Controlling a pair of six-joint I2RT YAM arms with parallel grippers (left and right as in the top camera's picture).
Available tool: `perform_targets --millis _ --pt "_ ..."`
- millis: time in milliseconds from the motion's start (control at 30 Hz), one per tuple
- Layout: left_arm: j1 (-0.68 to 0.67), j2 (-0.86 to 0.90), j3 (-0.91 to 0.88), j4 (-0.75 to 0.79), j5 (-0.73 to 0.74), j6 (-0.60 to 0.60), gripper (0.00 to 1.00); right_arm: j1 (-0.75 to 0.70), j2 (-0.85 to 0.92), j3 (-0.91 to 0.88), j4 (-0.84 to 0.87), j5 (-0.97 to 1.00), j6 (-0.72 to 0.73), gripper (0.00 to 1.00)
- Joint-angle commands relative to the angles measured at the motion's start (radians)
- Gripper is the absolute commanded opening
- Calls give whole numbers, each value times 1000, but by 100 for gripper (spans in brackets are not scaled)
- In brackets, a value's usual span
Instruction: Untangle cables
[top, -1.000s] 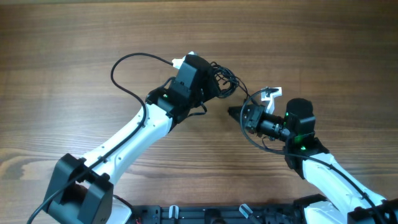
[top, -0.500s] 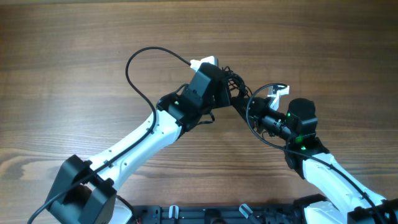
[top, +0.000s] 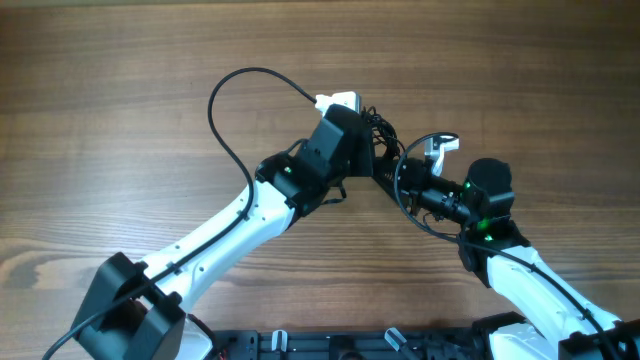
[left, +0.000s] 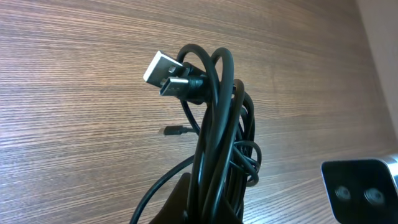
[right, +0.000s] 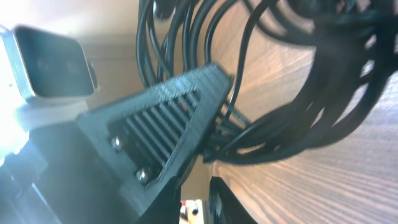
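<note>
- The left arm reached from the counter's (top: 120, 100) near left corner diagonally toward its middle, elbow low and wrist raised.
- The left gripper (top: 372, 160) had its fingers (left: 180, 202) clamped tight on the cables (top: 378, 128), which rose from them as a bunched black knot, a silver plug (left: 161, 65) at the top.
- The right arm came in from the near right corner, forearm angled up and left.
- The right gripper (top: 395, 182) met the same bunch just right of the counter's middle, its fingers (right: 168, 112) nearly closed with a few strands just beyond their tips.
</note>
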Motion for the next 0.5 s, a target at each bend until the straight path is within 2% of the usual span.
perform_targets --millis 0,67,133,300,467 --pt "-10 -18 3 4 -53 49 4 2 -5 4 6 -26 3 21" --pt "-26 -18 3 4 -49 49 4 2 9 4 5 101 -3 22" --pt "-40 -18 3 4 -46 49 4 2 42 4 5 139 16 22" --pt "-62 -18 3 4 -46 48 4 2 106 4 6 140 32 21" --pt "-62 -18 3 5 15 45 4 3 113 5 14 135 52 21"
